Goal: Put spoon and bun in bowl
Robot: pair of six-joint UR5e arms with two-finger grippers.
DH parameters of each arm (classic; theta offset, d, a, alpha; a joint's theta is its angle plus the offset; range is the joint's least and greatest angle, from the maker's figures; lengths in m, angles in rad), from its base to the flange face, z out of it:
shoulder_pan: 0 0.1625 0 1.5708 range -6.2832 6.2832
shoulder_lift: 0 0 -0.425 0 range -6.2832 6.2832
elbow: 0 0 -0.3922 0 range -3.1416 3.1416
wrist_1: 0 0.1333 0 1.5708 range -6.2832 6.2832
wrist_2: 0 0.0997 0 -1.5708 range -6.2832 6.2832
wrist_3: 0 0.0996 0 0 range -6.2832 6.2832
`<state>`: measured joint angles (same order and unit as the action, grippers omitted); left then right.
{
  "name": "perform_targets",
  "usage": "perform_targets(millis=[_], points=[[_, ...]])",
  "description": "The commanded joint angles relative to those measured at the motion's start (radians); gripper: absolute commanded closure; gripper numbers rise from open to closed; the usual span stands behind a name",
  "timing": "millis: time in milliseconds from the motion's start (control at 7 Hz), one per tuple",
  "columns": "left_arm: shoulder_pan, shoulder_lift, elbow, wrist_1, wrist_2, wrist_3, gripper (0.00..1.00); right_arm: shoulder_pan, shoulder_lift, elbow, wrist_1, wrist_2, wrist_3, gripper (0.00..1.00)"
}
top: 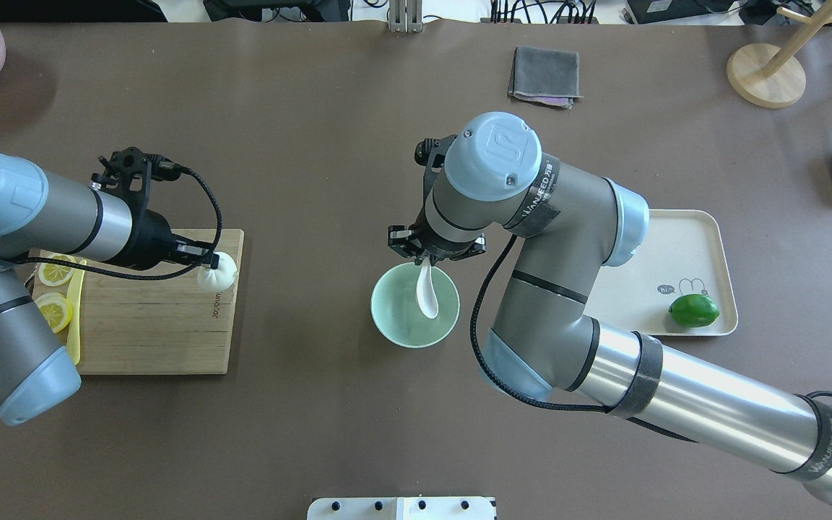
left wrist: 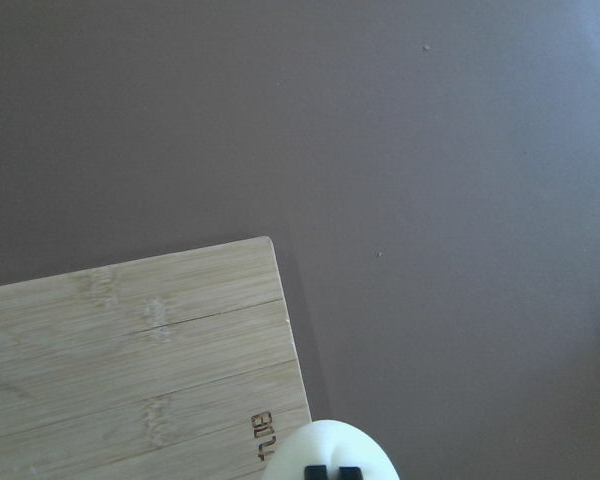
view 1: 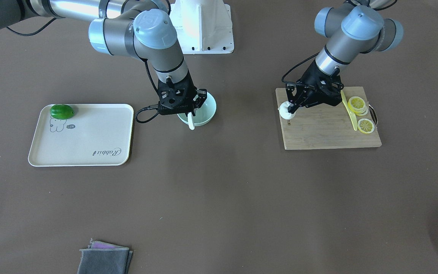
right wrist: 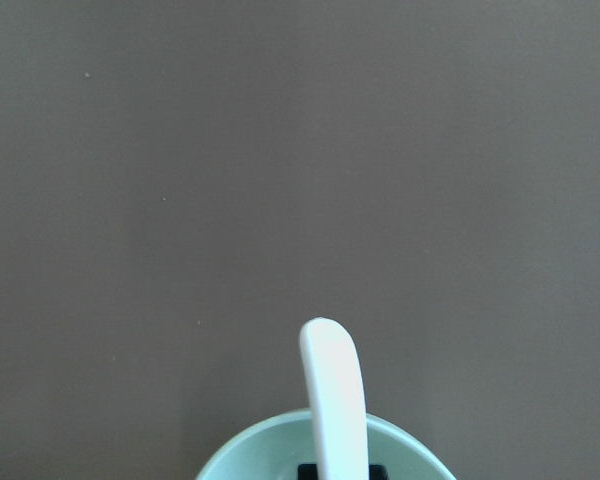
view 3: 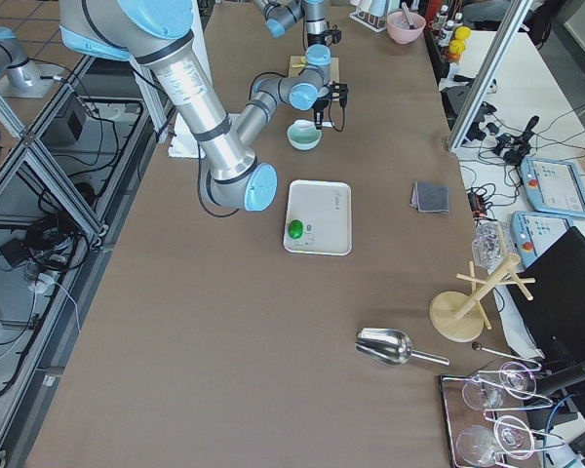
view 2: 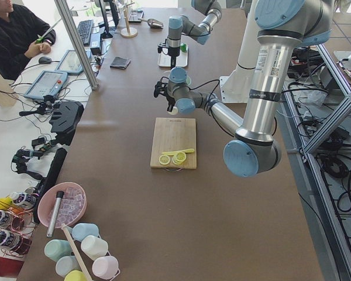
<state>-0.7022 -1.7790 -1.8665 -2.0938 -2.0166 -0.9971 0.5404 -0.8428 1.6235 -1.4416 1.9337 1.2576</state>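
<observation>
The mint-green bowl (top: 387,321) stands mid-table, also in the front view (view 1: 210,113). The white spoon (top: 427,292) lies tilted with its scoop in the bowl and its handle (right wrist: 333,395) reaching over the far rim. My right gripper (top: 427,261) is just above the bowl's far rim, shut on the spoon's handle (view 1: 191,123). The white bun (top: 218,274) is above the cutting board's inner edge (view 1: 284,110). My left gripper (top: 210,264) is shut on the bun (left wrist: 370,452), above the board.
A wooden cutting board (top: 149,325) carries lemon slices (top: 55,271) and a yellow knife (top: 74,310). A cream tray (top: 676,245) with a green lime (top: 693,310) lies to the right of the bowl. A grey cloth (top: 544,76) lies at the far edge.
</observation>
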Motion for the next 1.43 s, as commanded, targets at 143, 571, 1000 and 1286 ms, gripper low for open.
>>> perform_targets(millis=[143, 571, 1000, 1286], points=[[0.0, -0.007, 0.003, 0.006, 0.001, 0.0, 1.0, -0.017, 0.005, -0.024, 0.029, -0.036, 0.016, 1.0], [0.0, -0.005, 0.001, 0.006, 0.003, -0.002, 1.0, -0.031, 0.007, -0.016, 0.029, -0.035, 0.02, 0.0], [0.007, -0.072, 0.012, 0.008, 0.001, -0.056, 1.0, 0.033, -0.004, 0.033, 0.015, 0.017, 0.0, 0.0], [0.035, -0.186, 0.018, 0.009, -0.001, -0.199, 1.0, 0.139, -0.074, 0.071, 0.013, 0.123, -0.056, 0.0]])
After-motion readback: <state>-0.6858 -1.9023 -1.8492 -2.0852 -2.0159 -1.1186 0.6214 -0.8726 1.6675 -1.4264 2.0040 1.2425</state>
